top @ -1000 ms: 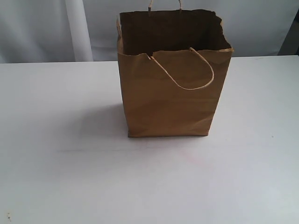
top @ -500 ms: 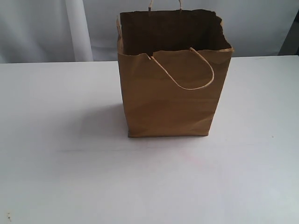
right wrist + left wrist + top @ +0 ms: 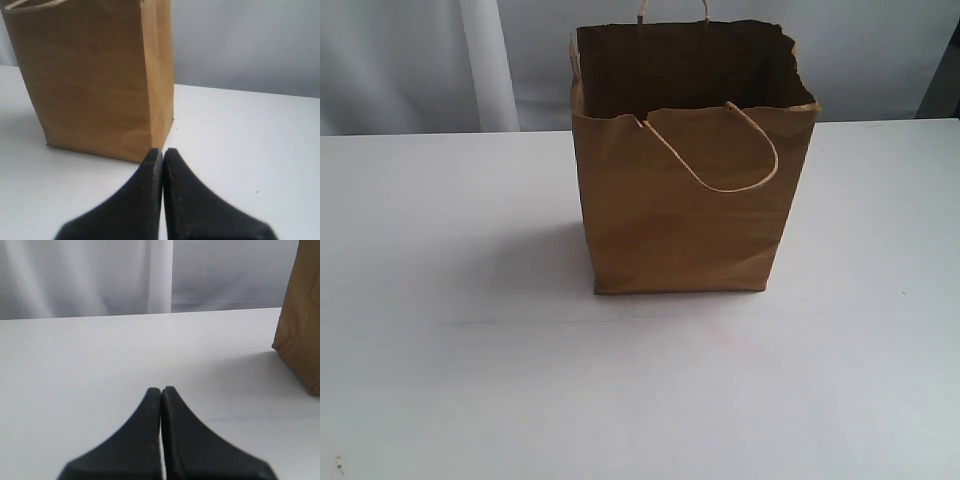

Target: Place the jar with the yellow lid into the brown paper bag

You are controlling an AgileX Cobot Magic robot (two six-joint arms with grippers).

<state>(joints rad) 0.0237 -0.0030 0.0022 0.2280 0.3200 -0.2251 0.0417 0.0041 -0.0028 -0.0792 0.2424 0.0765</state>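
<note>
The brown paper bag (image 3: 690,210) stands upright in the middle of the white table, its torn top rim open and a cord handle hanging down its front. The yellow-lidded jar shows in no view; the bag's inside is dark from here. My left gripper (image 3: 161,389) is shut with nothing in it, well above bare table, the brown paper bag (image 3: 301,320) off to one side of it. My right gripper (image 3: 162,151) is shut and empty too, its tips well above the table in front of the brown paper bag (image 3: 95,75). Neither arm appears in the exterior view.
The white table (image 3: 450,330) stretches to both sides and in front of the bag. A pale curtain (image 3: 490,60) and grey wall close off the far edge.
</note>
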